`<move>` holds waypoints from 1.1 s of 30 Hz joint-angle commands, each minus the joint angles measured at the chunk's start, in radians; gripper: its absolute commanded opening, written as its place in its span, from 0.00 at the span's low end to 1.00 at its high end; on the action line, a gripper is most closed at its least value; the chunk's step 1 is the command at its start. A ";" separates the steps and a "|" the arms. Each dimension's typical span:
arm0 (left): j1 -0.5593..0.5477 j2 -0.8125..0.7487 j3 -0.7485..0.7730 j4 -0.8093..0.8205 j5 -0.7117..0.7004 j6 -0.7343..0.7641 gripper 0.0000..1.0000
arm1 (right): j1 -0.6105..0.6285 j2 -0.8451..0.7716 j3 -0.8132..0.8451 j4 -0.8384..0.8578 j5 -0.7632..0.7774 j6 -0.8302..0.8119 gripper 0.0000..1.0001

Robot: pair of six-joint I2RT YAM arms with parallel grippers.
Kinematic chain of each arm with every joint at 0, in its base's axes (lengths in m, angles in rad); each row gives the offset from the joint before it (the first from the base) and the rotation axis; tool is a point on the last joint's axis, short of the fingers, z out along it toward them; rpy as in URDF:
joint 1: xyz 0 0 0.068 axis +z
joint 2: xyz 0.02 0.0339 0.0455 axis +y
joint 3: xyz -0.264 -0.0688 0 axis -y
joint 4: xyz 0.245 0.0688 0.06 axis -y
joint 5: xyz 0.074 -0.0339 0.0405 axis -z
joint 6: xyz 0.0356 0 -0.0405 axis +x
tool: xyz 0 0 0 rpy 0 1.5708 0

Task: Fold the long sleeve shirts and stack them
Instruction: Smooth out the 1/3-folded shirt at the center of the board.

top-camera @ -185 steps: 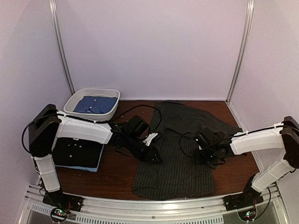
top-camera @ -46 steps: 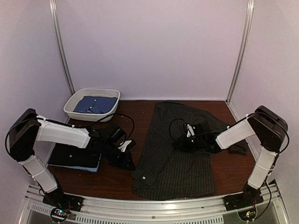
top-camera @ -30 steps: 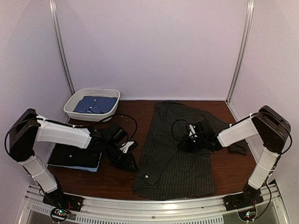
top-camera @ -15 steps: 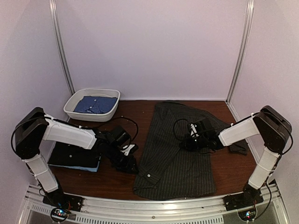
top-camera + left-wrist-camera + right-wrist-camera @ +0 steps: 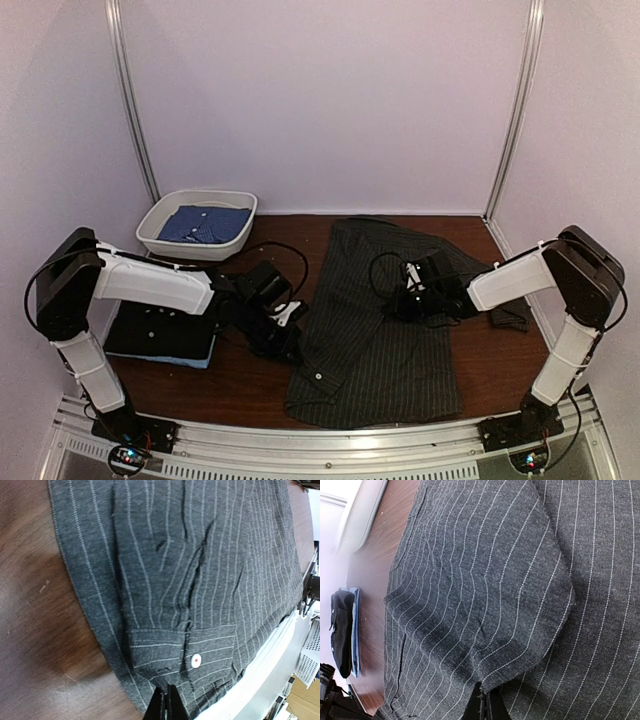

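Note:
A dark charcoal long sleeve shirt with pale pinstripes (image 5: 385, 335) lies spread on the table's middle and right. My left gripper (image 5: 288, 332) is at its left edge, jaws shut on the edge of the sleeve cuff (image 5: 160, 655), which bears a white button (image 5: 196, 660). In the left wrist view the left gripper (image 5: 167, 694) pinches the cuff's edge. My right gripper (image 5: 408, 300) rests on the shirt's middle, shut on the rim of a folded flap (image 5: 520, 610); in the right wrist view the cloth runs between that gripper's (image 5: 481, 692) tips.
A folded black shirt on a light blue one (image 5: 160, 333) forms a stack at the left, partly under my left arm. A white oval tub (image 5: 160, 212) holding a folded blue shirt (image 5: 205, 224) stands at the back left. Bare brown table (image 5: 250, 385) lies in front.
My left gripper slid left from over the shirt to the shirt's left edge and closed on the cuff's edge. The right gripper moved left and closed.

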 commanded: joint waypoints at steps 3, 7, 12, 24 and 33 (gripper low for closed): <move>-0.014 -0.040 0.032 -0.043 0.046 0.011 0.00 | -0.006 -0.027 0.025 -0.045 0.011 -0.033 0.02; -0.024 -0.065 0.020 -0.041 0.095 -0.003 0.00 | -0.011 -0.038 0.052 -0.114 0.039 -0.067 0.01; -0.025 -0.098 -0.011 -0.008 0.146 -0.021 0.00 | -0.017 -0.058 0.064 -0.172 0.077 -0.106 0.03; -0.036 -0.097 -0.107 0.052 0.149 -0.055 0.00 | -0.024 -0.042 0.024 -0.146 0.049 -0.104 0.15; -0.036 -0.076 -0.105 0.040 0.079 -0.039 0.26 | 0.010 -0.205 -0.023 -0.209 0.122 -0.131 0.40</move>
